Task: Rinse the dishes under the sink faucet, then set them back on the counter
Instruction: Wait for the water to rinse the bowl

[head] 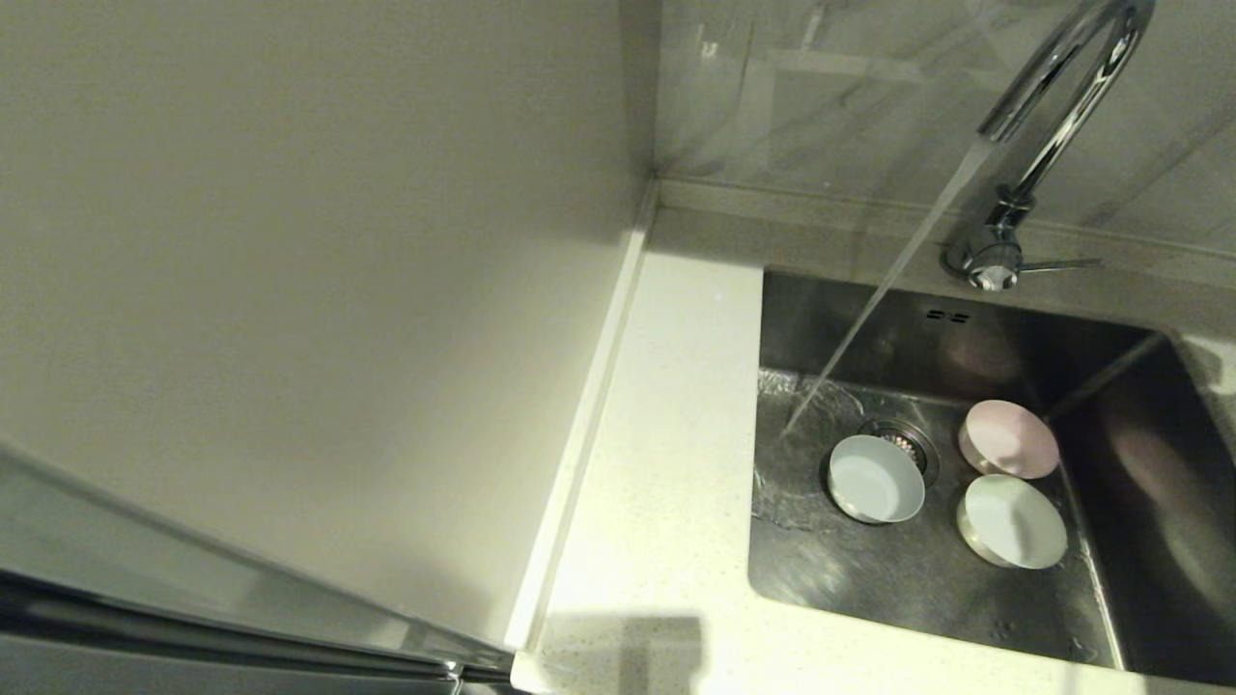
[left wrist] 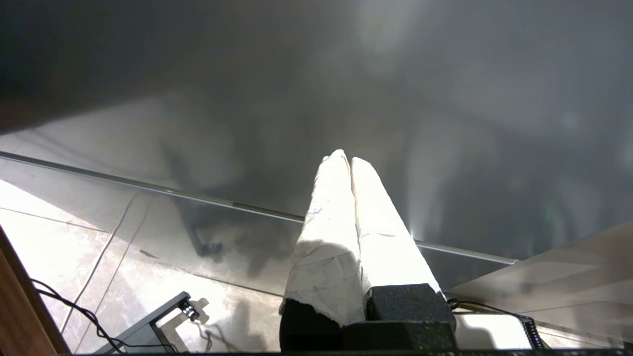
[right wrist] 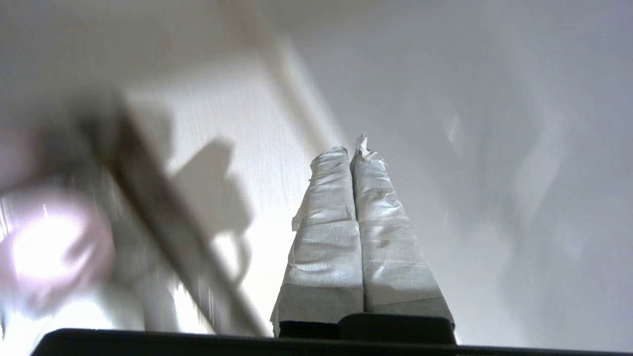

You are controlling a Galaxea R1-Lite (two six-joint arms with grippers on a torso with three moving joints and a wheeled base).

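Three small bowls lie in the steel sink [head: 1110, 541]: a pale blue bowl [head: 875, 479] beside the drain strainer [head: 904, 441], a pale pink bowl [head: 1008, 439] behind it to the right, and a mint-white bowl [head: 1013, 521] in front of the pink one. The chrome faucet [head: 1053, 116] runs, its stream hitting the sink floor left of the blue bowl. Neither arm shows in the head view. My left gripper [left wrist: 344, 159] is shut and empty, in front of a grey metal panel. My right gripper [right wrist: 352, 153] is shut and empty over the white counter [head: 666, 454], with a blurred pink bowl [right wrist: 47, 249] off to one side.
A plain off-white panel [head: 309, 290] rises along the counter's left side. The faucet's thin lever [head: 1057, 264] points right. A tiled wall [head: 869, 87] stands behind the sink. Cables and a metal bracket [left wrist: 148, 321] lie on the floor tiles in the left wrist view.
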